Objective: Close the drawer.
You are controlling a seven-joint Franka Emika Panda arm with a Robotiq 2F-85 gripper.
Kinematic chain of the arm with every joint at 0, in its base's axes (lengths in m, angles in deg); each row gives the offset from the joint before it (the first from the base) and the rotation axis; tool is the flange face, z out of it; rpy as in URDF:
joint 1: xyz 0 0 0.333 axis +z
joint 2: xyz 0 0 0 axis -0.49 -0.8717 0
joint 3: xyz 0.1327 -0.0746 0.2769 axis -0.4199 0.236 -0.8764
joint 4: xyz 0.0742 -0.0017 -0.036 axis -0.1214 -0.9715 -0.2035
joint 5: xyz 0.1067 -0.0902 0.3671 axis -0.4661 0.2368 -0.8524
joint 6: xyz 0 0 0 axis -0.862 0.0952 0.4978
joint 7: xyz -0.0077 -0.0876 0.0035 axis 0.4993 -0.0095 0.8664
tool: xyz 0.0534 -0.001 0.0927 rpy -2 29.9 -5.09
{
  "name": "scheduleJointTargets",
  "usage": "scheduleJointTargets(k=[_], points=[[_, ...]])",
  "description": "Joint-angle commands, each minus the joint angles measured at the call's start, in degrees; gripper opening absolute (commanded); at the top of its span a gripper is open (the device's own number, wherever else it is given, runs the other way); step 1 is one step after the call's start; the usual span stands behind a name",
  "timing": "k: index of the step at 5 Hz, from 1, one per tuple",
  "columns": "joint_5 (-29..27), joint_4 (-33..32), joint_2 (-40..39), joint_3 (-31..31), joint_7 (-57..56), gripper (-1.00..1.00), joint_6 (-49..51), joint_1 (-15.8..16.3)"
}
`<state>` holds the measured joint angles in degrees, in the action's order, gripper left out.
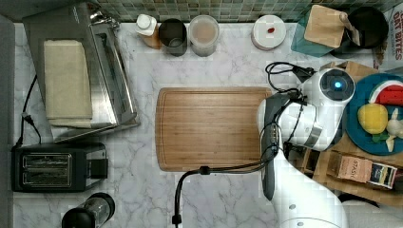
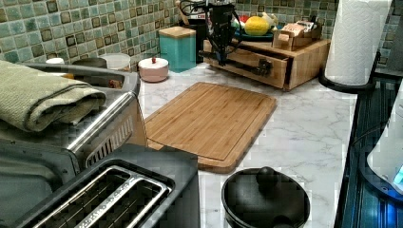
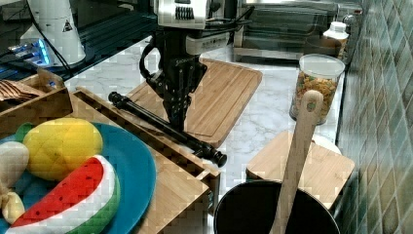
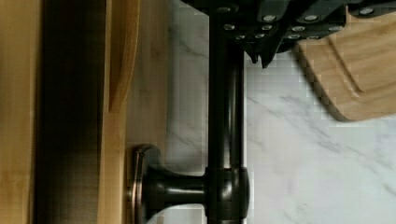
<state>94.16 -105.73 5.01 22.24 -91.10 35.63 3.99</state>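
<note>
Arm vertical, fingers (image 3: 176, 121) down at drawer (image 3: 146, 127) handle bar (image 3: 165, 127).

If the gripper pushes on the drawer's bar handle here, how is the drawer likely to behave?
The drawer looks like rigid wood, so it should probably slide rather than flex. Its round metal handle may let the gripper slip. The push lands near the handle's middle in the right view, so the drawer might not skew.

In the top view the arm (image 1: 304, 118) covers the drawer's front. In the wrist view the gripper (image 4: 261, 28) is cut off by the picture's edge, and whether its fingers clasp the handle (image 4: 226, 116) cannot be told. The right view's drawer (image 3: 141, 131) interior lies under the plate (image 3: 136, 180), itself cropped at the edge.
</note>
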Motion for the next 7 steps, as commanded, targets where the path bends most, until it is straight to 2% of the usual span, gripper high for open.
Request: scheduleJointTargets(k=[1,7], points=[[10.4,5.9,-4.6,11.7,-3.2,-1.0,7.5,-8.2],[10.2,6.5,-4.1,12.9,-3.1,-1.0,7.1,-8.0]])
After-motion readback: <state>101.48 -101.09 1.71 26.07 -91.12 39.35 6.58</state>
